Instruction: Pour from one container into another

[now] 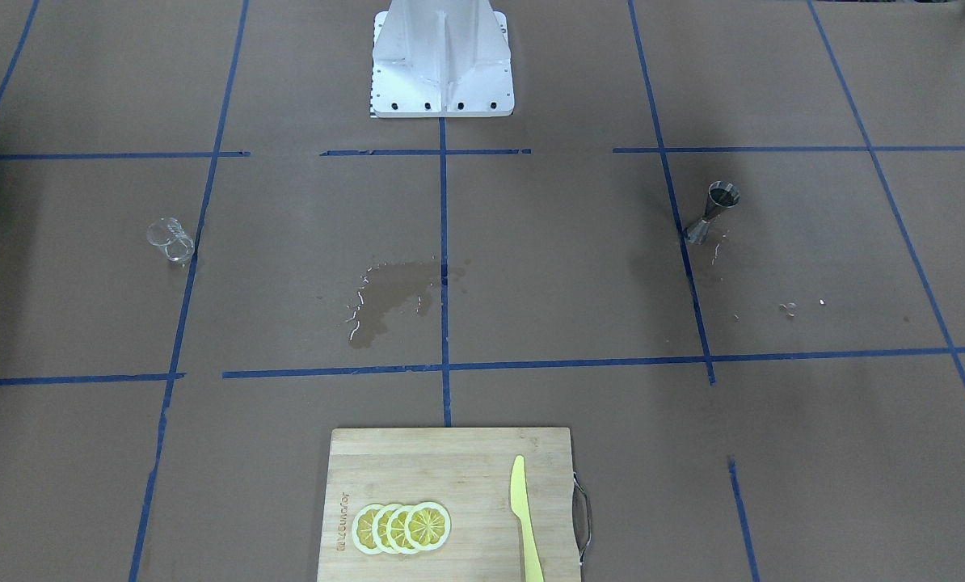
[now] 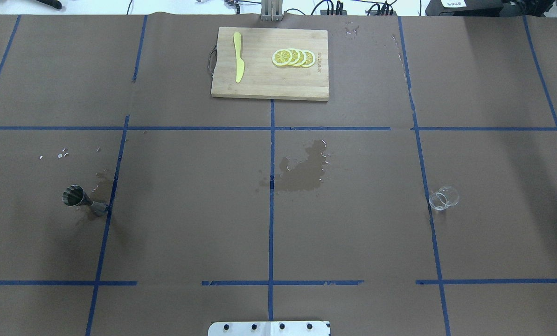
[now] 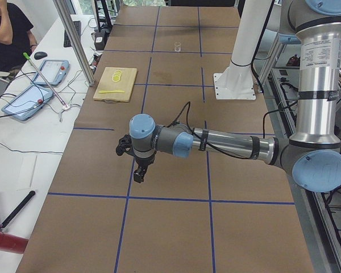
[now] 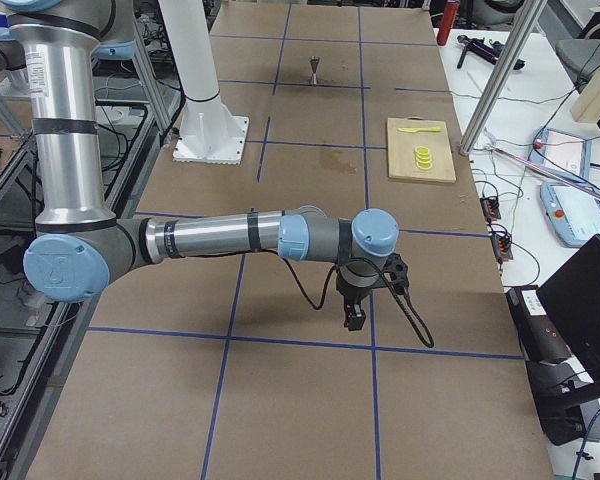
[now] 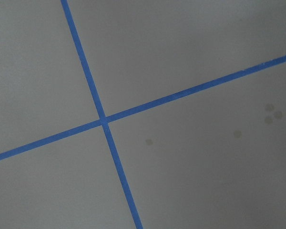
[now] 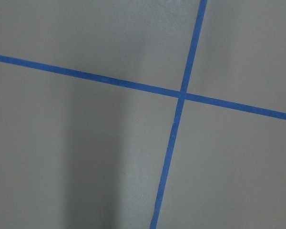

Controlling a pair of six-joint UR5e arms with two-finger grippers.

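**Clear glass cup** (image 2: 444,198): smooth, transparent and cylindrical. It stands toward the right end of the table (image 2: 190,210), midway between the near and far edges.

**Metal jigger** (image 2: 83,200): silver-grey, two cones joined at a narrow waist. It stands upright toward the left end, beside a damp stain.

**Wet patch** (image 2: 304,170): irregular and dark, at the table centre.

**Cutting board** (image 2: 269,88): pale wood, rectangular, at the far edge. It carries lemon slices (image 2: 293,57) and a yellow knife (image 2: 238,63).

**Left gripper** (image 3: 137,173), **right gripper** (image 4: 354,318): each hangs over matte brown paper with blue tape lines. Whether either pincer is open or closed cannot be told.
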